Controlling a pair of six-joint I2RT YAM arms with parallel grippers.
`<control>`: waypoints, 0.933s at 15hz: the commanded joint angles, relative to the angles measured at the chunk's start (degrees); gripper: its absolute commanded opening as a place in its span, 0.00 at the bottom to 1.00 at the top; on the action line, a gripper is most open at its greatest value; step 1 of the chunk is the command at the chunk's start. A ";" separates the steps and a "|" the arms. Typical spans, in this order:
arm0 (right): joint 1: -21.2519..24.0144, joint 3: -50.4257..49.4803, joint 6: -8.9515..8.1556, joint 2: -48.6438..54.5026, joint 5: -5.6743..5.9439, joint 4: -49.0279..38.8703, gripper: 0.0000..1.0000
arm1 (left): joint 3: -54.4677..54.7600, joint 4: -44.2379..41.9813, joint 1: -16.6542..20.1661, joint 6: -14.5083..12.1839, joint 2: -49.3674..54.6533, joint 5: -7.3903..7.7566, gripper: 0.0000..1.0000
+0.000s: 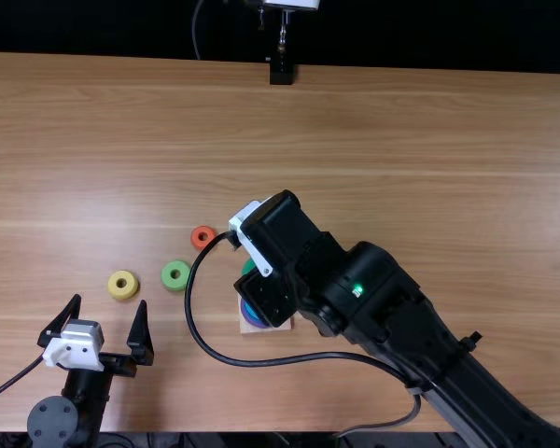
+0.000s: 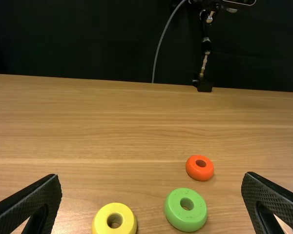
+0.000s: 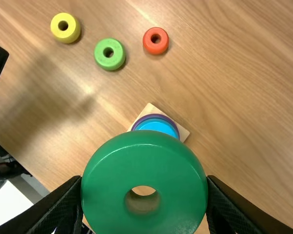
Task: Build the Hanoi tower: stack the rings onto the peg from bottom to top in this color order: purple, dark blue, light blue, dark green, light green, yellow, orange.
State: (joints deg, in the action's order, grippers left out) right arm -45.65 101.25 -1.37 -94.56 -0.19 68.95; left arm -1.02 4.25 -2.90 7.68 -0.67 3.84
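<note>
R gripper (image 3: 145,181) grasping the wide, round, dark green ring (image 3: 144,165), one finger on each side of the rim; center hole unobstructed. Pale square wooden base (image 3: 184,132) sits just past the held ring as seen from the R gripper, w/ a thin-edged purple ring (image 3: 156,115) at the bottom & a smooth light blue ring (image 3: 157,126) topmost; dark blue presumably btwn, so 4th layer is prob. the step in hand. Whether hole & peg line up: can't tell.

Farther out from the R gripper, beyond the base, loose on table (image 3: 234,97): small red-orange ring (image 3: 156,48), thick light green ring (image 3: 116,51) & small yellow ring (image 3: 63,34). L gripper (image 1: 110,303) empty, fingers spread, yellow ring just ahead of its tips, light green a bit farther.

Handling (est.): dark green ring looks rigid, light, not fragile; glossy curved rim may slip or tilt if pinched off-center. Best hold = opposite sides at mid-height, face level, hole kept free for the peg. Next: center over stack, lower gently, release once seated; off-center release could leave it cocked on the peg. Smaller rings need narrower finger spacing.
</note>
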 commanded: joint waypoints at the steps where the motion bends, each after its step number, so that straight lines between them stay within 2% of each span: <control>1: 0.30 -1.32 -0.11 -1.59 0.40 -0.23 0.00 | 1.02 2.08 0.52 -0.51 0.67 0.59 1.00; 7: 3.20 -3.17 -0.01 -2.91 0.50 -0.44 0.00 | 1.02 2.08 0.52 -0.51 0.67 0.59 1.00; 14: 2.58 -3.43 -0.11 -3.08 0.08 -0.54 0.00 | 1.02 2.08 0.61 -0.51 0.67 0.59 1.00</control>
State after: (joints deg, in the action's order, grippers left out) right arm -42.70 98.54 -1.39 -96.86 -0.05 68.55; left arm -0.99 4.25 -2.90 7.68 -0.67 3.84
